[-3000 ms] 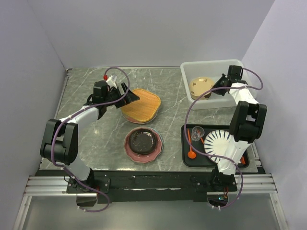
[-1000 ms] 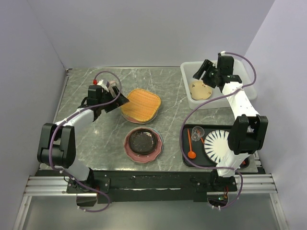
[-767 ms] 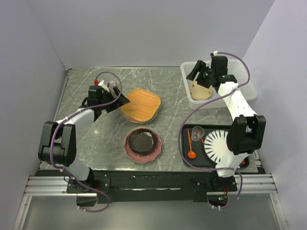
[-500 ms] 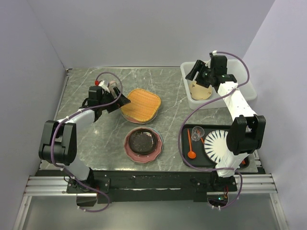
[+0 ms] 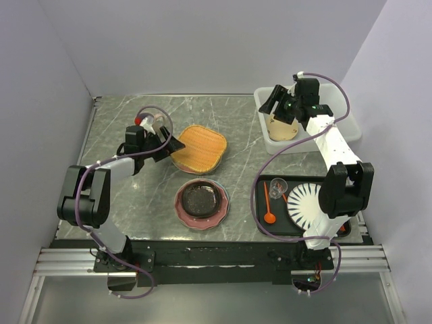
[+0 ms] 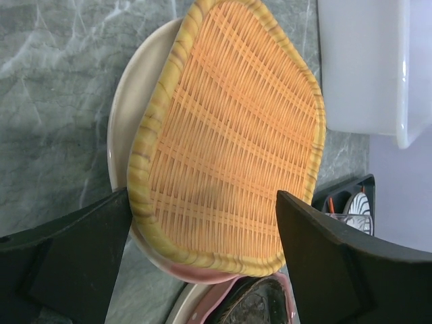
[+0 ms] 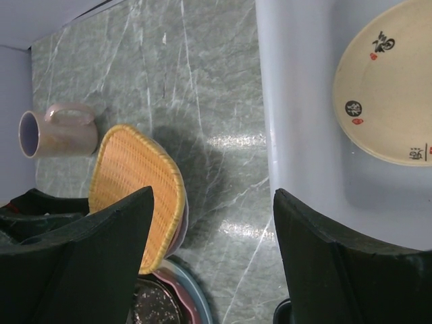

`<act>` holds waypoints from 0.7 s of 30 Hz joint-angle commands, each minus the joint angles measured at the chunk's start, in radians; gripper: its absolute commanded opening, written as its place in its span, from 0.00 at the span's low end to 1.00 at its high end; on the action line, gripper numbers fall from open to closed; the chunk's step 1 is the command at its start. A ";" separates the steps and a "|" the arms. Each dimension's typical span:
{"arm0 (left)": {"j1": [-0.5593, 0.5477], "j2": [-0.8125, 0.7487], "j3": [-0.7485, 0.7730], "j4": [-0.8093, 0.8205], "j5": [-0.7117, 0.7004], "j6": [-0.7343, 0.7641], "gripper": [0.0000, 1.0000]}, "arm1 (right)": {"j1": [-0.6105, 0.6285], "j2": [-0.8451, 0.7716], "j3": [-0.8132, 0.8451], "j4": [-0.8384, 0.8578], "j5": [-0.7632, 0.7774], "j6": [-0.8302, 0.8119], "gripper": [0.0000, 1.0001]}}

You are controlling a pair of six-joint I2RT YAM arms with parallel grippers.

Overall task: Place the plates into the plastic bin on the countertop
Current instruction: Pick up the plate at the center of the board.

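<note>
Grey-green marble-look desk (image 5: 121, 121): small cream plate (image 7: 385, 94), characters unreadable, in translucent white plastic bin (image 7: 297, 101); orange woven rounded-square plate (image 6: 229, 135) before wide-spread left hand (image 6: 202, 202); right hand (image 7: 212, 199) likewise wide

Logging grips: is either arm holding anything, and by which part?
Nothing held. Left gripper open around a corner of the orange plate; right gripper open above the plastic bin.

Both arms have white tube parts and chunky black joints. The left arm (image 5: 111, 164) has a small red dot (image 5: 140, 120) near its wrist. The right arm (image 5: 335, 143) is built the same way. A thin purple cable (image 5: 254, 194) loops along each one. The fingers (image 6: 324, 256) are flat, black and shaped like wedges.
</note>
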 commanded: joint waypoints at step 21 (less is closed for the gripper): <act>-0.001 0.166 -0.058 0.302 0.178 -0.113 0.18 | 0.071 -0.072 -0.063 0.187 -0.251 0.016 0.78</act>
